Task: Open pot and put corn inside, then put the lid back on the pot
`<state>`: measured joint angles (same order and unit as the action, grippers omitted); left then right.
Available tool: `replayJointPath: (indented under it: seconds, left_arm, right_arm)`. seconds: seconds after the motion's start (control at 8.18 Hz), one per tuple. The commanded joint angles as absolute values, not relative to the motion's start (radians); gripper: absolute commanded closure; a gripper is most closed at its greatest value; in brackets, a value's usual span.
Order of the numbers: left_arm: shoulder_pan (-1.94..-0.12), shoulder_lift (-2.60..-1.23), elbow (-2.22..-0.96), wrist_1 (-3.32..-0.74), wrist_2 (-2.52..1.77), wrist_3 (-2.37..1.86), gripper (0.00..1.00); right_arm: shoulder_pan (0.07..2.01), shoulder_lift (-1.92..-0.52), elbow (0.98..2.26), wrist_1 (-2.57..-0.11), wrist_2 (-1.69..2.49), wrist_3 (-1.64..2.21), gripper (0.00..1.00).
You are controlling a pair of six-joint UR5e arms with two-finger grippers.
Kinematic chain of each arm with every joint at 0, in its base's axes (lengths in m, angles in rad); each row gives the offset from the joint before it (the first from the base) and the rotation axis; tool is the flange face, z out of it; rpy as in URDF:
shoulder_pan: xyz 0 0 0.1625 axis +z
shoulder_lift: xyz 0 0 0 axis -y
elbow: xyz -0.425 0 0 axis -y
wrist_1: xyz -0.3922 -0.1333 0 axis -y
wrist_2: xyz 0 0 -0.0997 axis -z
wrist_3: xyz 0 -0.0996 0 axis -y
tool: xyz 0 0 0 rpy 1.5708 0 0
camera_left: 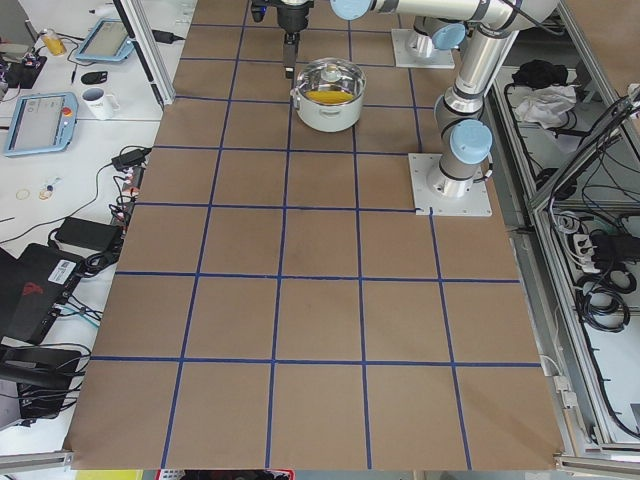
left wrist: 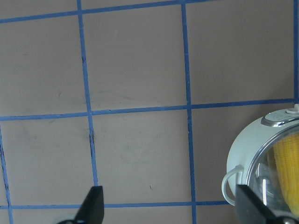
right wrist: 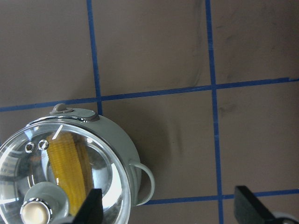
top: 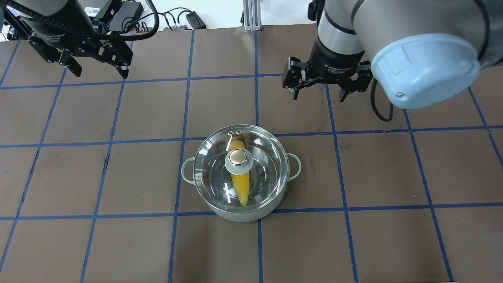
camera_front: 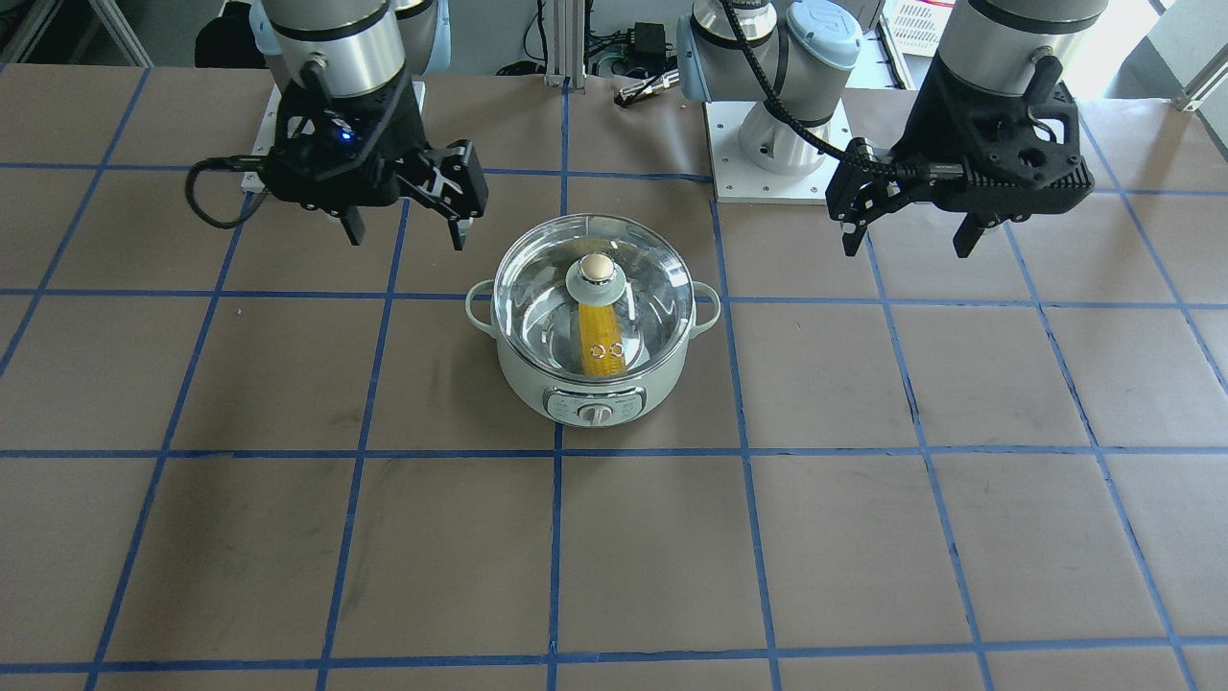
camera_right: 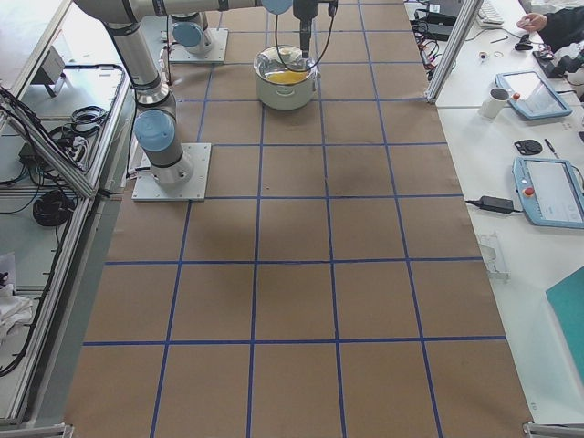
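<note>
The mint-green pot stands mid-table with the clear glass lid seated on it. The yellow corn lies inside, seen through the glass. In the overhead view the pot, lid and corn show the same. My left gripper is open and empty, hovering far to the pot's left. My right gripper is open and empty, above the table beyond the pot's right side. The left wrist view shows the pot at its right edge. The right wrist view shows the lid over the corn.
Brown table paper with a blue tape grid. The left arm's white base plate sits at the robot's side. Cables and power supplies lie beyond the far edge. Side benches hold tablets and a mug.
</note>
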<state>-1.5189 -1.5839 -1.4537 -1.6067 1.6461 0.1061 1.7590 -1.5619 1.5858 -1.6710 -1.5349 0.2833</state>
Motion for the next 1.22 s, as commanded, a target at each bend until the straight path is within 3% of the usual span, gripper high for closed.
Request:
replayJointPath:
  seconds: [0.0,1.1]
  left_arm:
    - [-1.520,-1.579,-1.454,-1.647,1.646,0.091,0.00]
    - [-1.520,-1.566,-1.454,-1.652,1.569,0.072,0.00]
  right_arm:
    - [1.619,-1.618,1.585,-1.605,-1.545,0.140,0.00]
    - [1.623,-1.621,1.589,-1.598,-1.539,0.141,0.00]
